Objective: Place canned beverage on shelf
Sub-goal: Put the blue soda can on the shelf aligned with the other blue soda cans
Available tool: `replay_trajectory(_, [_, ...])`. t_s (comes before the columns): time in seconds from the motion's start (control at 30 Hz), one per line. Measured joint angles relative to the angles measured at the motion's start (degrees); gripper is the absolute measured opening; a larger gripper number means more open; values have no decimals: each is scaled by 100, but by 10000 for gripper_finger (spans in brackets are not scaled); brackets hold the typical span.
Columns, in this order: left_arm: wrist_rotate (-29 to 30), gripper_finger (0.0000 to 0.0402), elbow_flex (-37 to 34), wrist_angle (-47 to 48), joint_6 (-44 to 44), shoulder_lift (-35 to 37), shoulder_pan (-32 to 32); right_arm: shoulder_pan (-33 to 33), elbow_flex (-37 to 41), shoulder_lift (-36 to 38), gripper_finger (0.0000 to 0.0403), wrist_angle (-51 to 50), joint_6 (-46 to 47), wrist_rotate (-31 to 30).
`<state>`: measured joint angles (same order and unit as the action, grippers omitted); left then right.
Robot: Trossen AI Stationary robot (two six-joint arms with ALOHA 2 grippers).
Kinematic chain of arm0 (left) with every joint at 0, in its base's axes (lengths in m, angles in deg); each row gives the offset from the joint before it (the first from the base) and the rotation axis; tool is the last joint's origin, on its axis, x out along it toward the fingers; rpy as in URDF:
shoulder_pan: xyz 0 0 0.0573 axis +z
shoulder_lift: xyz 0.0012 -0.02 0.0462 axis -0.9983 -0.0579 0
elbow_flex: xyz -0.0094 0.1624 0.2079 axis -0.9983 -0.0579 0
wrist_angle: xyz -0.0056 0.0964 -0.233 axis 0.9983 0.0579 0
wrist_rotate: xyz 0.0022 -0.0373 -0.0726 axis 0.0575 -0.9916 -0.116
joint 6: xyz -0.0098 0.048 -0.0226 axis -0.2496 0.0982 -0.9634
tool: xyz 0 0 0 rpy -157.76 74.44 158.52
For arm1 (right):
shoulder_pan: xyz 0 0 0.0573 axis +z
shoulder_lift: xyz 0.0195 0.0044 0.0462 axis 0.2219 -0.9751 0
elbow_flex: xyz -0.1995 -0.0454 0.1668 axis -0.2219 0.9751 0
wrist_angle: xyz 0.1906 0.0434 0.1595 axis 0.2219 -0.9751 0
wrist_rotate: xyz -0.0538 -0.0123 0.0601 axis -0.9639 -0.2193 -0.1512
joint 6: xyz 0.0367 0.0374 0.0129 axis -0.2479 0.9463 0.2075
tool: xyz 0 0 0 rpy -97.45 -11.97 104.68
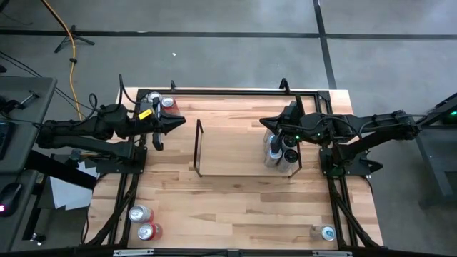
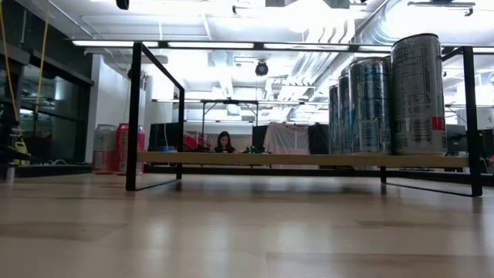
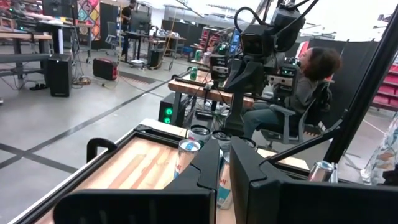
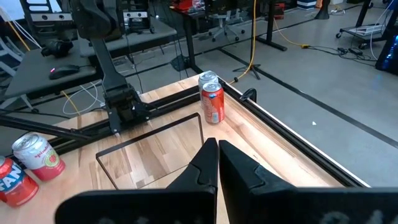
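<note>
You can read only one fragment of lettering: white letters that look like "FAN" on the red can (image 4: 13,182) at the edge of the right wrist view, off to one side of the right gripper (image 4: 217,163) and next to a pale pink can (image 4: 38,154); print on the tall cans (image 2: 417,93) is too small to read

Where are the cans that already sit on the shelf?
In the high view the cans stand in a tight cluster at the right end of the shelf, directly under the shut right gripper.
</note>
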<state>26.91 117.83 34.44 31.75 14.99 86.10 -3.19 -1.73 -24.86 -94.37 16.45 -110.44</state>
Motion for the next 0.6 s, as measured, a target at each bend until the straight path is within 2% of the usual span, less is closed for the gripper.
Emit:
replay_trajectory(0.27, [0,0,0,0,0,0,0,0,0,0,0,3,9,-2])
replay_trajectory(0.37, [0,0,0,0,0,0,0,0,1,1,7,306,147,80])
replay_trajectory(0.47, [0,1,0,0,-4,0,0,0,-209,22,39,341,425,626])
replay_trajectory(0.6, [0,1,0,0,-2,0,0,131,-636,-12,118,64,782,1171])
